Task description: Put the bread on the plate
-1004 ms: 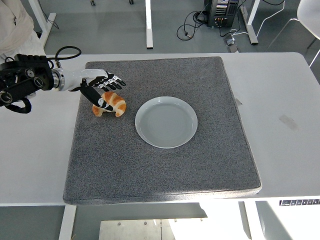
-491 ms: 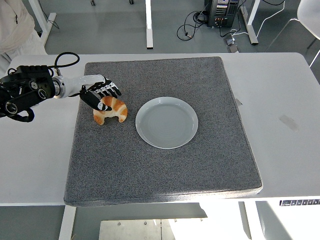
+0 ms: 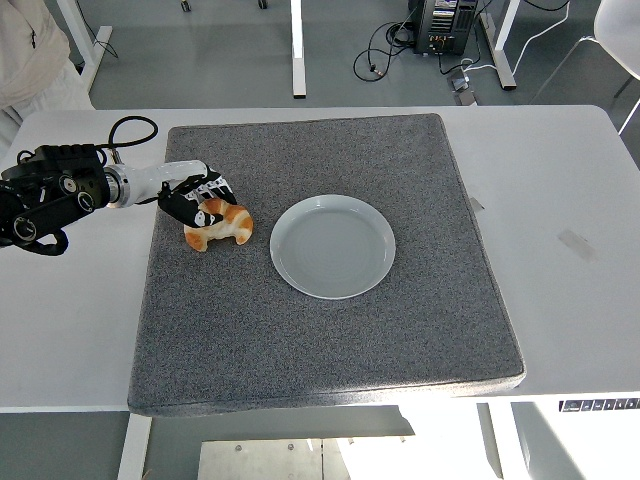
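A golden croissant lies on the grey mat, left of a round pale plate. My left hand reaches in from the left edge and sits over the croissant's left end, its black fingers curled down onto the bread. The croissant rests on the mat. A gap of mat separates it from the plate's rim. The right arm does not show.
The mat covers the middle of a white table. A person's pale sleeve shows at the top left corner. Table legs, cables and a dark box stand on the floor behind.
My left hand has drawn slightly back and lower, its fingers curling tighter onto the croissant. The croissant has shifted a little on the mat and turned.
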